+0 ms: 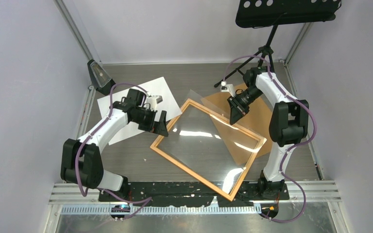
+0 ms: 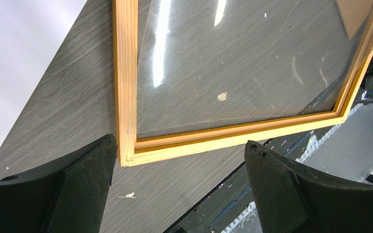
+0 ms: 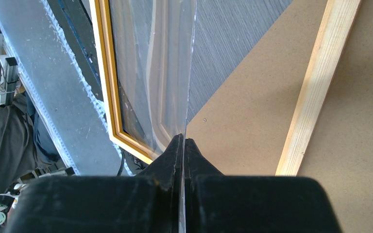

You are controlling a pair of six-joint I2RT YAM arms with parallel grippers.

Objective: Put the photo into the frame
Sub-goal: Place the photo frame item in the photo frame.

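L claw (image 1: 161,127) hangs open just over the frame's (image 1: 190,170) left corner. In the L wrist view that corner sits btwn the two spread fingers (image 2: 85,184), no contact visible. Photo (image 1: 170,104) lies flat on the desk (image 1: 126,160) at far left, white side up, just beside the frame and right behind the L claw. The L arm covers part of it and the print side can't be seen.

R claw (image 1: 233,114) is pinched shut on an edge of the clear sheet (image 1: 209,141), which lies at an angle over the frame, lifted at the R claw end. R wrist view: claw tips (image 3: 182,141) pressed together w/ the sheet (image 3: 155,73) edge-on btwn them. Brown board (image 1: 257,116) lies under the frame's right part, partly hidden by the arm. Glare streaks on the sheet blur what's below. Frame's near corner runs over the black strip at the arm bases.
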